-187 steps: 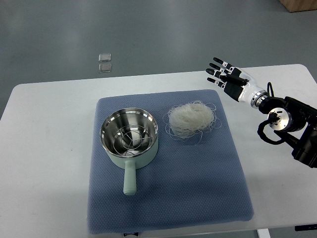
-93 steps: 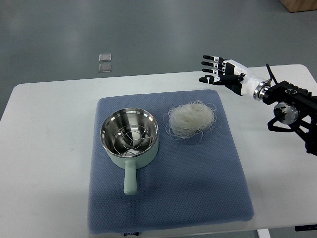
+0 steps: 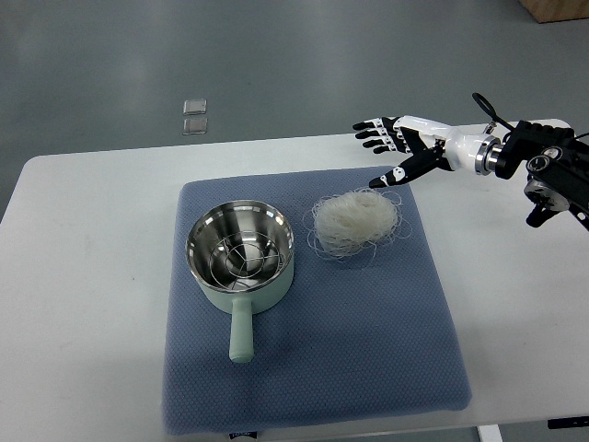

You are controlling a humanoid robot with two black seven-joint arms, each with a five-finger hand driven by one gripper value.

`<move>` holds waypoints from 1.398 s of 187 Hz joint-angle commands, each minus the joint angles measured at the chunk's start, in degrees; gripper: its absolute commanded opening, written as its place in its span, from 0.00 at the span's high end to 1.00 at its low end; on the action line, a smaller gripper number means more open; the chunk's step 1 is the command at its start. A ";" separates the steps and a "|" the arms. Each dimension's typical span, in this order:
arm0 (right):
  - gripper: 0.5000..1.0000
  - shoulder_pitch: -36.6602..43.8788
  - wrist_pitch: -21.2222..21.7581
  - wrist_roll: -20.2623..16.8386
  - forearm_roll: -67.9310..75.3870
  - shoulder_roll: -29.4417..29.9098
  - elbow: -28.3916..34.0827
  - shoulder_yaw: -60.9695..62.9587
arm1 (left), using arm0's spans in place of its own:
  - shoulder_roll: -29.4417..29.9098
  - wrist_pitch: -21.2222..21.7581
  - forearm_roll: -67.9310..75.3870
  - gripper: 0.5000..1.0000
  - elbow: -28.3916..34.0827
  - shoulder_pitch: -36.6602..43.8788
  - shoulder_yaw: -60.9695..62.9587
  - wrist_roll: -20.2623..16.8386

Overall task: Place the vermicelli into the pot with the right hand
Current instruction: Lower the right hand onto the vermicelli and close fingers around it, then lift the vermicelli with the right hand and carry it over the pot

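A loose white nest of vermicelli (image 3: 356, 222) lies on the blue mat (image 3: 368, 331), right of centre. Left of it stands a pale green pot (image 3: 241, 257) with a steel inside, a wire rack in its bottom and its handle pointing toward the near edge. My right hand (image 3: 388, 149) reaches in from the right edge, fingers spread and holding nothing. It hovers just above and behind the far right side of the vermicelli, apart from it. The left arm does not show.
The mat covers the middle of a white table (image 3: 83, 276). Two small clear squares (image 3: 194, 117) lie on the grey floor beyond the table's far edge. The right forearm and its black joints (image 3: 552, 175) sit over the table's far right corner.
The right hand has swung left and lower, from beyond the mat's far right corner to just behind the vermicelli. Its fingers stay spread. Pot and vermicelli have not moved.
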 commanded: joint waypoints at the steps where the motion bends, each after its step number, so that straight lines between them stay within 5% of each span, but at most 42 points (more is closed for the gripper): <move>1: 0.14 0.31 0.10 1.44 -4.78 0.37 0.08 0.00 | 0.00 0.00 -0.02 0.00 0.00 0.00 0.00 0.00; 21: 0.14 0.23 0.10 4.07 -9.88 0.37 1.49 -0.35 | 0.00 0.00 -0.02 0.00 0.00 0.00 0.00 0.00; 76: 0.14 0.58 -0.25 4.16 -16.04 0.46 4.21 -6.07 | 0.00 0.00 -0.02 0.00 0.00 0.00 0.00 0.00; 156: 0.14 2.86 -2.89 4.07 -17.09 5.64 -1.76 -8.53 | 0.00 0.00 -0.02 0.00 0.00 0.00 0.00 0.00; 199: 0.14 4.97 -10.18 3.99 -19.55 6.70 -3.43 -18.19 | 0.00 0.00 -0.02 0.00 0.00 0.00 0.00 0.00; 261: 0.15 5.59 -10.36 4.07 -19.64 6.70 -3.61 -19.95 | 0.00 0.00 -0.02 0.00 0.00 0.00 0.00 0.00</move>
